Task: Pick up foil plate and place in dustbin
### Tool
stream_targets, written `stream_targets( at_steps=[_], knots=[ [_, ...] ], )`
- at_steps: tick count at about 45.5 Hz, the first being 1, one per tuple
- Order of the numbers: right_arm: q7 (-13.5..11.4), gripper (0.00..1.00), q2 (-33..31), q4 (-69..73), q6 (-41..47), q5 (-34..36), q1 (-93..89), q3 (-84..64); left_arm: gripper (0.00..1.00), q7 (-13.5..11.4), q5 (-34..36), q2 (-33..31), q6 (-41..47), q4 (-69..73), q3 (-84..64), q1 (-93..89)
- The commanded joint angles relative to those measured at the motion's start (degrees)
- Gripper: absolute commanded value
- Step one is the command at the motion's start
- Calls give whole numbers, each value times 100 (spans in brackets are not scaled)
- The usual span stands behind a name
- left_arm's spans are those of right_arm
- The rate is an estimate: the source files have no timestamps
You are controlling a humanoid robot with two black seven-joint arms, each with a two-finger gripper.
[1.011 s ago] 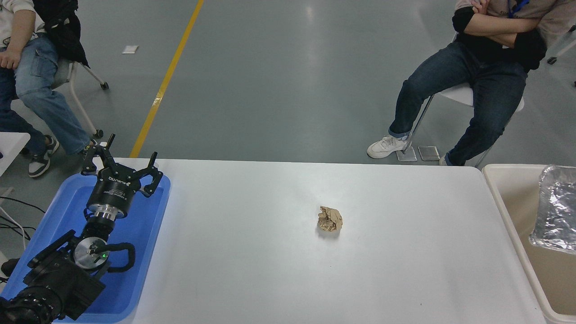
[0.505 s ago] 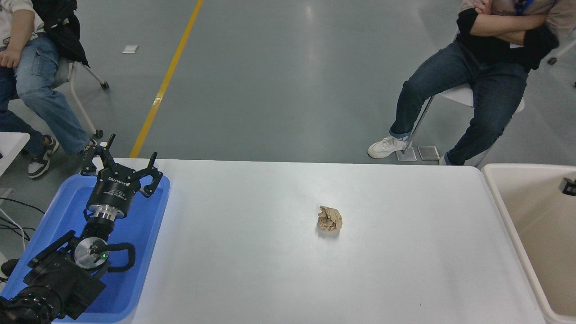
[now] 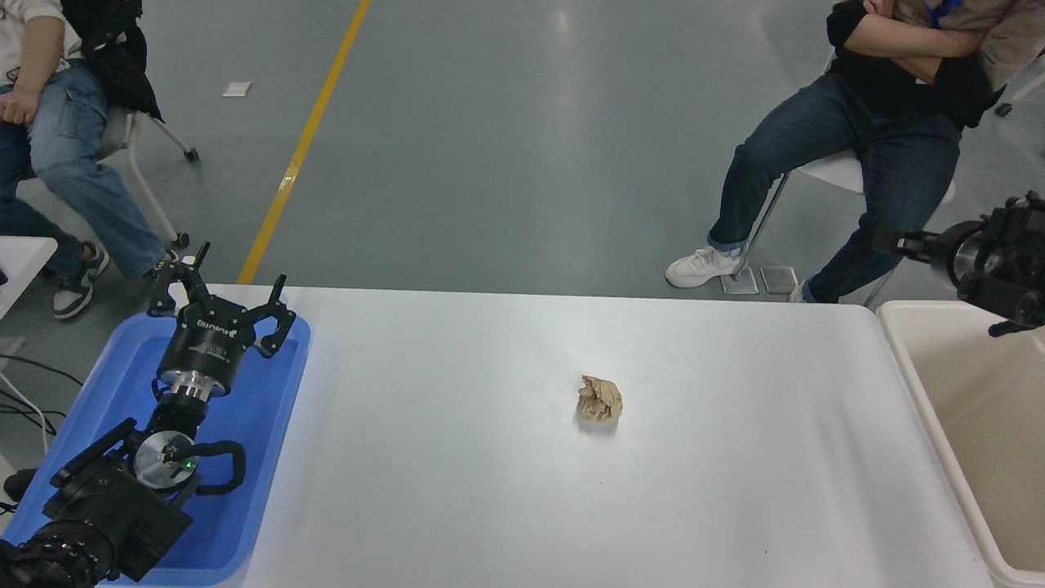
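A white desk [image 3: 490, 490] fills the near part of the scene, seen from above. At its left end lies a shallow blue tray [image 3: 269, 408], and over it rests the robot's left arm, parked, its left gripper [image 3: 220, 306] pointing toward the far edge with the jaws spread apart and holding nothing. Near the middle of the desk, a little to the right, sits a small crumpled brown paper ball [image 3: 600, 398], alone and well apart from both arms. Just beside the right end of the desk stands the dustbin [image 3: 914, 359], a large cream plastic bin with a thick rounded rim; only its left part is in view, and the inner wall that shows is smooth and bare. The foil plate is not visible anywhere in the scene. Above the far corner of the bin, at the right edge, part of the right arm [image 3: 992, 261] reaches in; its dark wrist section shows, and its jaws are in the picture. Beyond the desk is a grey floor with a yellow line [image 3: 306, 139]. A person [image 3: 857, 139] sits on a chair at the far right with arms folded, and another person [image 3: 49, 139] sits at the far left.
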Motion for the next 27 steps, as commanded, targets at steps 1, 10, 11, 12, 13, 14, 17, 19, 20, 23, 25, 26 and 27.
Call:
stream_targets(
  at_steps=[1,10,11,12,13,14,17,19,20,23,25,26,27],
  knots=[
    [-1,100,96,1514,2032,7,1863,-436,100,-8,0,2,0,2,0,0],
    [8,100,-184,2621,3809,-2,3173,-411,100,-8,0,2,0,-7,0,0],
    [8,100,-228,2674,3809,-2,3279,-384,100,0,0,-7,0,2,0,0],
    [-1,100,-246,2710,3809,-2,3367,-366,100,-8,0,2,0,2,0,0],
    [-1,100,-255,2736,3809,-2,3429,-331,100,0,0,2,0,2,0,0],
    [-1,100,-264,2736,3809,-2,3482,-296,100,1,0,2,0,2,0,0],
    [-1,100,-290,2745,3809,-2,3553,-182,100,1,0,2,0,2,0,0],
    [8,100,-299,2754,3809,7,3596,-164,100,-8,0,2,0,2,0,0],
    [-1,100,-299,2754,3809,7,3640,-164,100,0,0,2,0,2,0,0],
    [8,100,-299,2780,3809,15,3842,-155,100,1,0,2,0,2,0,0],
    [8,100,-299,2833,3809,15,3965,-155,100,0,0,2,0,2,0,0],
    [8,100,-299,2851,3809,15,4009,-147,100,1,0,2,0,2,0,0],
    [8,100,-299,2868,3809,15,4044,-146,100,-8,0,2,0,2,0,0]
  ],
)
